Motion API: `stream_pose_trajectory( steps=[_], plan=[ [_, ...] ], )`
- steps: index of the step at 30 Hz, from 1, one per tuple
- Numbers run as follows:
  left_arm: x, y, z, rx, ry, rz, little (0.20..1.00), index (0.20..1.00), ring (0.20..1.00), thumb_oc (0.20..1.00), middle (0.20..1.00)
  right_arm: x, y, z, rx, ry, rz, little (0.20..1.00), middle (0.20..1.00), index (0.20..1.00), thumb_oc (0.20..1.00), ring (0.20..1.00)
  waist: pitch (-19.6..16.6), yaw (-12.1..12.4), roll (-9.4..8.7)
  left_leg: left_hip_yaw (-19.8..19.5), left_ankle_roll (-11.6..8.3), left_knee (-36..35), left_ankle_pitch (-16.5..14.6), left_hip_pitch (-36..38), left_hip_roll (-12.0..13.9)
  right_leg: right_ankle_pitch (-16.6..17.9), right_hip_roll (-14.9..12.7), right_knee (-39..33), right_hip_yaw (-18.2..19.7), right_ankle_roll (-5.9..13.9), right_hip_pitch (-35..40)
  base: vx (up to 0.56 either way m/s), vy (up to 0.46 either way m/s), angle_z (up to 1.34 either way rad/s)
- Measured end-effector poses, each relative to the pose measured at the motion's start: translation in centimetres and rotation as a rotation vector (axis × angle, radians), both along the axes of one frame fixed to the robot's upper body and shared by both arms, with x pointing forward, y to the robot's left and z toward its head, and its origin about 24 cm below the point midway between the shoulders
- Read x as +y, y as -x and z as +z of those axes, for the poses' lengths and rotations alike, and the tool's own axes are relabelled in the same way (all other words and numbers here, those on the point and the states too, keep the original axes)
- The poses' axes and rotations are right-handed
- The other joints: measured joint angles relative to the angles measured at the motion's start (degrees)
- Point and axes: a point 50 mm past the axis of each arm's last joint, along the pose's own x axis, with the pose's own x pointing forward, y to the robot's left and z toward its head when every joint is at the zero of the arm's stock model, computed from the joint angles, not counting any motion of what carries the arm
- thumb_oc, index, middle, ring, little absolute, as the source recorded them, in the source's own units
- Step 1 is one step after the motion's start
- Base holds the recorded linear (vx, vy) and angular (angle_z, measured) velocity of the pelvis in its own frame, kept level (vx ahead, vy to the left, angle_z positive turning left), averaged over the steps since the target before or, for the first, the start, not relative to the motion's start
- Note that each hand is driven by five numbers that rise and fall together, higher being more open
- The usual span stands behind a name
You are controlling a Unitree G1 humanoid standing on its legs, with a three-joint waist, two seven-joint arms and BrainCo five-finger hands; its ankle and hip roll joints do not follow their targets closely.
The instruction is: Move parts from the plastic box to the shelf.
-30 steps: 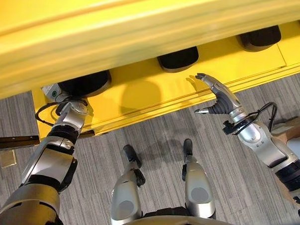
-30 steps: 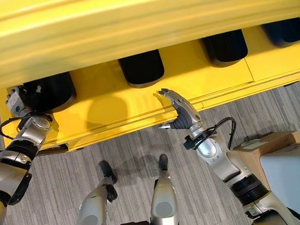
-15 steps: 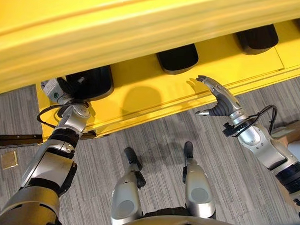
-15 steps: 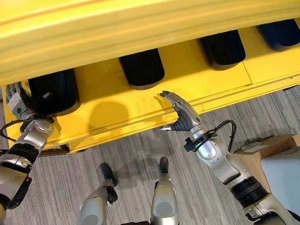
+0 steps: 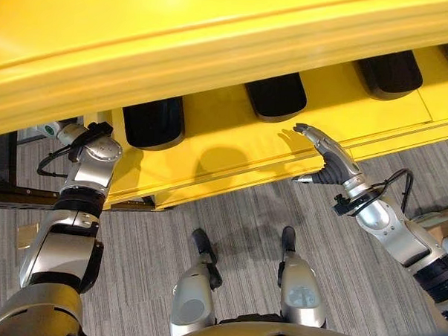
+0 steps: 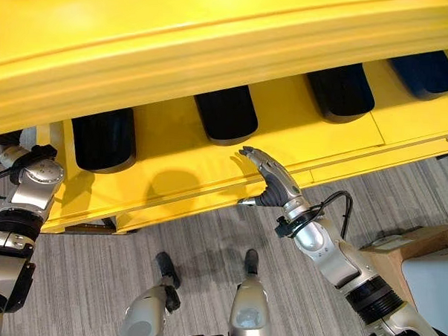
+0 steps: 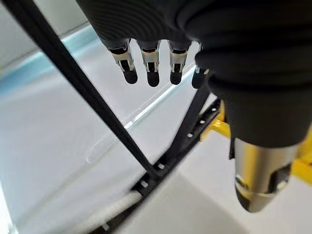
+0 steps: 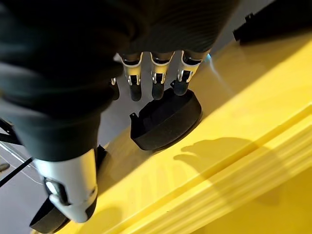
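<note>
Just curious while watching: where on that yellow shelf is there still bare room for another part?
Bare yellow shelf shows between the black parts, and a strip along the front edge by the right hand. The back row is spaced apart. The left hand hangs beyond the shelf's end.

You see grey striped carpet floor (image 5: 132, 238), a cardboard box (image 6: 410, 247) on it, and a black metal frame (image 7: 97, 112).

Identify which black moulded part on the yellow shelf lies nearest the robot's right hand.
The middle black part, just beyond the open right hand; the others sit farther along the yellow shelf.
</note>
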Motion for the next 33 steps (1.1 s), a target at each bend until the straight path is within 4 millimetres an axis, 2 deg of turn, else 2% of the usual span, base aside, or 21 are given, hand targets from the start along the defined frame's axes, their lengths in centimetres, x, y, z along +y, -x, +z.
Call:
stream_pose_trajectory(
  steps=[2, 6, 8, 9, 12, 14, 15, 17, 21, 23, 27, 30, 31, 32, 33],
  plan=[
    [-1.0, 0.0, -0.7, -0.001, 0.019, -0.073, 1.0, 1.0, 1.0, 1.0, 1.0, -0.2, 0.2, -0.4, 0.008, 0.001, -0.008, 1.0, 1.0, 1.0, 1.0, 1.0, -0.61, -0.07, 0.03, 0.03, -0.02, -0.25, 0.02, 0.05, 0.0, 0.0, 0.04, -0.15, 0.01, 0.0, -0.01, 0.02, -0.073, -0.01],
    [-5.3, 1.3, -4.3, 0.028, 0.088, -0.323, 1.0, 1.0, 1.0, 1.0, 1.0, -0.7, 1.0, -1.5, 0.049, -0.016, -0.035, 1.0, 1.0, 1.0, 1.0, 1.0, -1.19, 0.44, -0.24, -0.05, -0.3, -1.4, 0.2, 2.03, -0.03, -0.05, 0.27, -1.1, -0.55, 0.05, 2.03, 0.03, -0.143, 0.02],
    [-8.9, 3.7, -5.5, -0.006, 0.131, -0.526, 1.0, 1.0, 1.0, 1.0, 1.0, -0.8, 2.0, -2.7, 0.085, -0.072, -0.058, 1.0, 1.0, 1.0, 1.0, 1.0, -1.71, 1.19, -0.86, -0.28, -0.6, -1.68, 0.06, 3.65, 0.11, -0.31, 0.5, -1.72, -0.9, -0.14, 3.79, 0.03, -0.099, 0.05],
    [-10.1, 4.2, -6.5, 0.033, 0.132, -0.601, 1.0, 1.0, 1.0, 1.0, 1.0, -0.7, 2.3, -3.2, 0.103, -0.079, -0.055, 1.0, 1.0, 1.0, 1.0, 1.0, -2.33, 1.92, -0.94, -0.35, -0.79, -1.73, -0.11, 3.98, 0.28, -0.52, 0.69, -2.05, -0.95, -0.22, 4.11, 0.04, -0.175, 0.05],
    [-11.9, 6.2, -8.5, 0.101, 0.275, -0.809, 1.0, 1.0, 1.0, 1.0, 1.0, -0.1, 3.1, -3.8, 0.147, -0.203, -0.051, 1.0, 1.0, 1.0, 1.0, 1.0, -3.86, 2.9, -1.5, -1.11, -1.03, -1.97, -0.17, 4.56, 0.6, -0.97, 1.11, -2.32, -1.8, -0.38, 5.57, 0.02, -0.147, 0.09],
    [-12.2, 7.0, -9.9, 0.165, 0.339, -0.909, 1.0, 1.0, 1.0, 1.0, 1.0, 0.0, 3.4, -4.3, 0.185, -0.27, -0.057, 1.0, 1.0, 1.0, 1.0, 1.0, -4.86, 3.19, -1.46, -1.51, -1.05, -2.1, -0.17, 4.73, 0.59, -1.04, 1.14, -2.59, -2.35, -0.37, 5.88, 0.01, -0.152, 0.15],
    [-12.3, 7.9, -10.6, 0.181, 0.436, -1.019, 1.0, 1.0, 1.0, 1.0, 1.0, -0.1, 3.8, -4.6, 0.237, -0.346, -0.059, 1.0, 1.0, 1.0, 1.0, 1.0, -5.3, 3.47, -1.45, -2.07, -1.27, -2.87, 0.03, 5.64, 0.51, -1.23, 1.19, -3.02, -3.15, -0.4, 7.1, -0.01, -0.204, 0.16],
    [-12.4, 9.3, -12.0, 0.209, 0.542, -1.116, 1.0, 1.0, 1.0, 1.0, 1.0, -0.5, 4.3, -5.2, 0.292, -0.414, -0.076, 1.0, 1.0, 1.0, 1.0, 1.0, -6.95, 4.76, -1.18, -2.12, -1.41, -3.45, 0.13, 5.99, 0.57, -1.77, 1.32, -2.79, -3.22, -0.37, 7.17, -0.01, -0.211, 0.08],
    [-12.8, 11.9, -13.8, 0.166, 0.793, -1.308, 1.0, 1.0, 1.0, 1.0, 1.0, -1.0, 5.2, -6.2, 0.39, -0.564, -0.088, 1.0, 1.0, 1.0, 1.0, 1.0, -8.13, 5.3, -0.62, -3.72, -1.71, -3.46, 0.38, 6.64, 1.13, -2.64, 1.98, -2.59, -4.88, -0.75, 8.86, -0.03, -0.164, 0.17],
    [-13.1, 13.1, -14.6, 0.131, 0.898, -1.388, 1.0, 1.0, 1.0, 1.0, 1.0, -1.2, 5.4, -6.4, 0.419, -0.615, -0.085, 1.0, 1.0, 1.0, 1.0, 1.0, -8.63, 6.7, 0.34, -4.37, -1.85, -3.34, 0.65, 6.42, 2.06, -3.4, 2.83, -1.87, -5.49, -1.25, 8.84, -0.09, -0.23, 0.14],
    [-13.2, 13.4, -14.5, 0.057, 0.931, -1.454, 1.0, 1.0, 1.0, 1.0, 1.0, -1.1, 5.4, -6.7, 0.44, -0.657, -0.073, 1.0, 1.0, 1.0, 1.0, 1.0, -8.95, 7.36, 1.62, -6.27, -1.64, -3.34, 1.1, 5.84, 3.01, -5.12, 3.74, 0.3, -6.96, -1.69, 8.61, -0.06, -0.127, 0.21],
    [-12.7, 13.6, -14.0, 0.002, 0.872, -1.463, 1.0, 1.0, 1.0, 1.0, 1.0, -1.3, 5.5, -7.3, 0.467, -0.677, -0.095, 1.0, 1.0, 1.0, 1.0, 1.0, -9.7, 8.86, 3.05, -8.07, -1.12, -3.62, 1.47, 4.6, 3.84, -8.7, 3.93, 6.5, -8.21, -2.5, 6.21, -0.09, -0.112, 0.32],
    [-12.7, 13.6, -13.9, 0.002, 0.855, -1.488, 1.0, 1.0, 1.0, 1.0, 1.0, -1.4, 5.7, -7.5, 0.473, -0.685, -0.102, 1.0, 1.0, 1.0, 1.0, 1.0, -9.78, 8.84, 3.72, -8.14, 0.24, -3.71, 2.12, 3.54, 4.02, -9.5, 4.11, 8.28, -9.56, -3.34, 5.52, -0.15, -0.076, 0.56],
    [-12.9, 13.5, -13.8, 0.006, 0.842, -1.521, 1.0, 1.0, 1.0, 1.0, 1.0, -1.6, 6.0, -7.8, 0.487, -0.703, -0.119, 1.0, 1.0, 1.0, 1.0, 1.0, -9.68, 8.67, 4.08, -8.13, 3.44, -4.18, 2.36, 2.96, 3.93, -9.93, 4.18, 8.28, -10.87, -3.94, 5.96, -0.13, -0.029, 0.65],
    [-13.1, 13.4, -13.7, 0.005, 0.827, -1.554, 1.0, 1.0, 1.0, 1.0, 1.0, -1.7, 6.2, -8.2, 0.501, -0.72, -0.132, 1.0, 1.0, 1.0, 1.0, 1.0, -9.64, 8.54, 3.78, -6.52, 6.26, -4.84, -0.06, 3.04, 3.82, -10.17, 3.75, 7.79, -11.64, -4.74, 5.9, -0.11, 0.023, 0.61]
  ],
)
